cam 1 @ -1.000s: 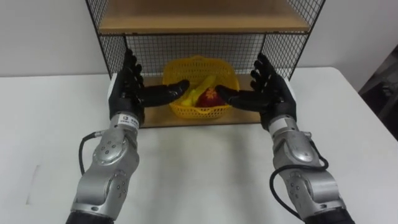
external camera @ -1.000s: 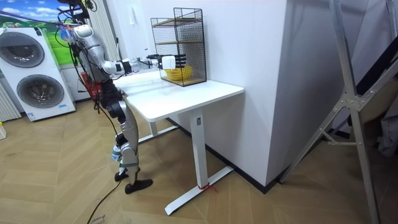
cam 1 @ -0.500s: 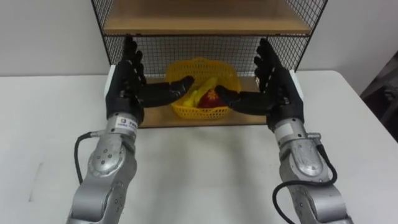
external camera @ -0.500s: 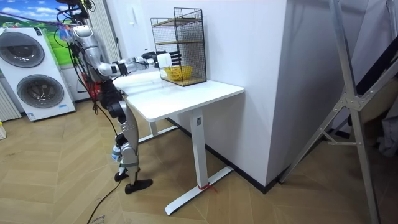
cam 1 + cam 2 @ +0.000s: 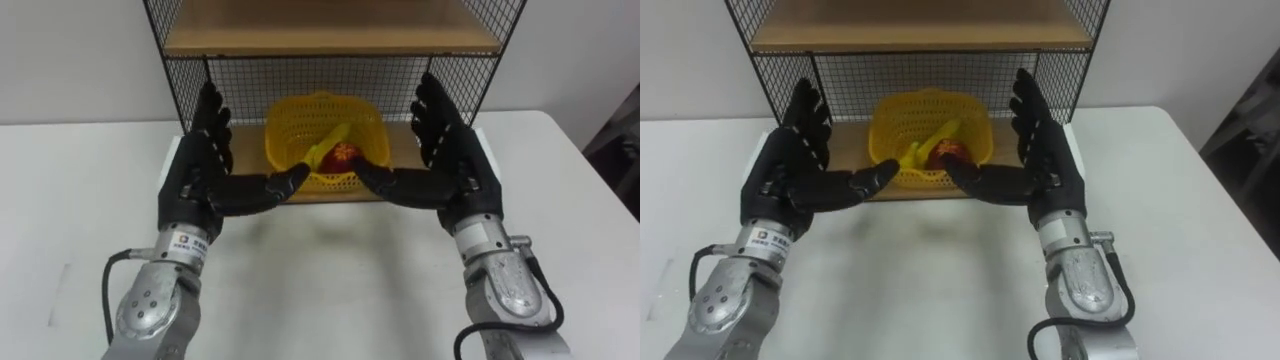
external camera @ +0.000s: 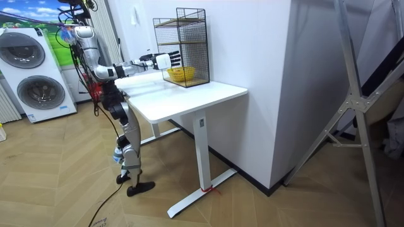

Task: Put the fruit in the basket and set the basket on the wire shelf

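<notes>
Left eye view: you see the basket (image 5: pixel 290 125) (banana (image 5: pixel 330 138) and red fruit (image 5: pixel 344 154) inside) on the bottom board of the shelf (image 5: pixel 330 38) — left hand (image 5: pixel 195 180) and right hand (image 5: pixel 455 170) hover just before the shelf, fingers spread, empty.

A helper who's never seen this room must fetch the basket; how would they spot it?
On the white table stands a black wire shelf with wooden boards. On its lowest board sits the basket: bright yellow openwork holding a banana and a red fruit, the only brightly coloured thing there.
</notes>
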### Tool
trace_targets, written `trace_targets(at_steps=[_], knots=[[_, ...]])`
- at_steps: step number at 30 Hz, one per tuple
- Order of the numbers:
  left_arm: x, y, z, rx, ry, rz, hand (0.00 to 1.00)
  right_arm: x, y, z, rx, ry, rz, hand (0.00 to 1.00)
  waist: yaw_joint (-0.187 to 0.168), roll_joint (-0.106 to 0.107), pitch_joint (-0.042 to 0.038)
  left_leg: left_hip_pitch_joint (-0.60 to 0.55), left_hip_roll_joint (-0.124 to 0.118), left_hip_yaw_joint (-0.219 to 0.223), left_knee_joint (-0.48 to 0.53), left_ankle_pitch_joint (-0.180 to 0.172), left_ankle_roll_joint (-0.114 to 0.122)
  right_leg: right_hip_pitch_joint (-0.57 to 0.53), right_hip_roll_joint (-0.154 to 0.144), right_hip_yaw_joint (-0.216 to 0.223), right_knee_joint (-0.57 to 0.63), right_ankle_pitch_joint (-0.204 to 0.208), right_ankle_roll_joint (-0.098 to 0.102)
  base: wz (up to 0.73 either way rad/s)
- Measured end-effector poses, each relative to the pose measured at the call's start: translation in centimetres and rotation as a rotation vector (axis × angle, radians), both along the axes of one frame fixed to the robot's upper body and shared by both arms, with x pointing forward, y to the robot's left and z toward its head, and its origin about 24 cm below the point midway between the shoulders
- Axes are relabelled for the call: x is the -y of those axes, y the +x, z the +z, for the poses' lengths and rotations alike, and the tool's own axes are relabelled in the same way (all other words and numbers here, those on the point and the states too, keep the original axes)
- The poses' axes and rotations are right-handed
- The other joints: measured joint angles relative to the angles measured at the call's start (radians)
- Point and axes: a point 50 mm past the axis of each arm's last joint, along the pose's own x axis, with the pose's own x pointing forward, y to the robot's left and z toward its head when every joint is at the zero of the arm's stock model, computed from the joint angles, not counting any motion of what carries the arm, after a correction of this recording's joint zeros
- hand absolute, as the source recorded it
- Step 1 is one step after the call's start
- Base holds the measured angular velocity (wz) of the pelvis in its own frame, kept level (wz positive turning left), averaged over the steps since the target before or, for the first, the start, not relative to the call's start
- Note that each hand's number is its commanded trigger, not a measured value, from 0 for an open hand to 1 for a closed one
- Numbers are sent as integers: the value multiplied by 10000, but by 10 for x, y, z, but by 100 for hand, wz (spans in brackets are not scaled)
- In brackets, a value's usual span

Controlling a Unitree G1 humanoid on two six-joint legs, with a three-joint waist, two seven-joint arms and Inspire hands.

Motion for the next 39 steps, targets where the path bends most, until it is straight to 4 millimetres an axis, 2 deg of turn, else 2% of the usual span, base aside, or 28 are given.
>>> trace_targets(at_steps=[4, 10, 19, 28, 31, 36, 39], knots=[[3, -12, -3, -46, -90, -280, 0, 0, -10, 3, 146, 137, 228, 0, -43, 63, -37, -70, 1, 22, 30, 4, -6, -99, 13, 51, -1, -1, 0, -1], [0, -23, -11, -280, -10, -413, 0, 4, -25, 3, 274, 121, 261, 0, -44, 79, -46, -125, 7, 41, 39, 4, -6, -146, 7, 38, -2, 0, 0, -1], [-4, -24, 5, 1179, -13, -119, 0, 13, -32, 9, 1045, 87, -28, 0, -61, 65, -27, -174, 0, 42, -18, 4, -7, -205, 3, 36, 7, 0, -1, 0], [-14, -28, 20, 2135, 248, 990, 0, 27, -39, 29, 2276, -20, -920, 0, -1, 67, 12, -172, 7, 77, -44, 4, -7, -248, 57, 174, -8, 0, -1, -1], [-23, -33, 20, 2120, 781, 1564, 0, 34, -40, 32, 2411, -145, -1347, 0, 14, 70, -4, -268, 5, 91, -39, 5, -9, -386, 67, 224, 14, 0, -1, -5], [-37, -39, 31, 2623, 1176, 2628, 0, 56, -44, 37, 2651, -321, -2934, 0, 94, 58, -10, -365, 5, 101, -38, 8, -14, -485, 72, 231, 8, 0, -1, 0], [-54, -43, 39, 3088, 1333, 3696, 0, 70, -50, 44, 3043, -771, -4074, 0, 164, 58, -13, -358, 6, 95, -31, 11, -17, -475, 78, 253, 1, -1, -1, 0]])
